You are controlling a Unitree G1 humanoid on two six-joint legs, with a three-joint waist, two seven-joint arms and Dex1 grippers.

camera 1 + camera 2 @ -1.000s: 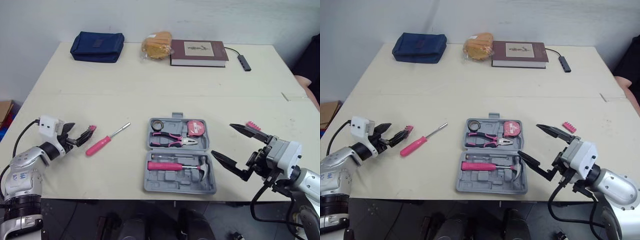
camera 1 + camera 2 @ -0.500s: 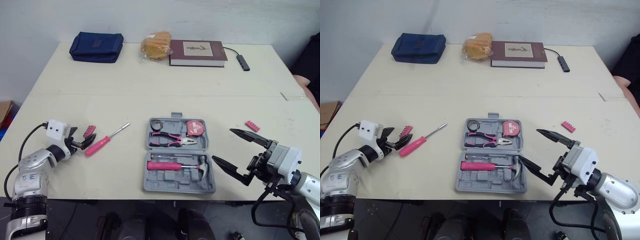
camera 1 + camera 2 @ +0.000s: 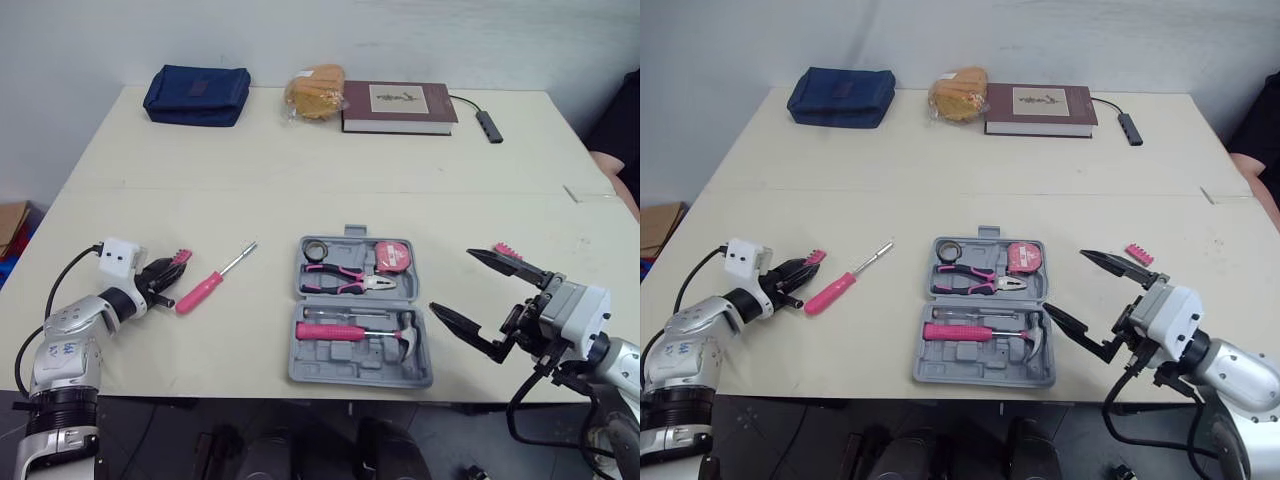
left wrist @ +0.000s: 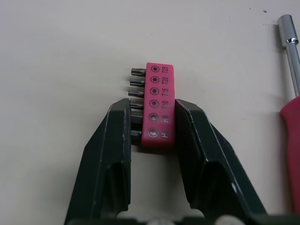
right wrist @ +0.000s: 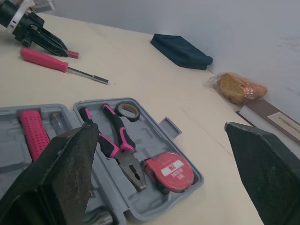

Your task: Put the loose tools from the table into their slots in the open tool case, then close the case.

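Note:
The grey tool case lies open at the table's front middle, holding pliers, a tape measure, a tape roll, a hammer and a clear-handled driver. At the front left my left gripper is shut on the lower end of a pink bit holder, which rests on the table. A pink screwdriver lies just right of it, shaft pointing away. My right gripper hangs open beside the case's right edge, with nothing between its fingers. A second pink bit holder lies just behind it.
Along the far edge sit a blue pouch, a bagged bread roll, a maroon book and a cabled adapter. A person's arm shows at the right edge.
My left gripper's fingers have closed from wide open onto the pink bit holder. The right gripper stays open and has barely shifted.

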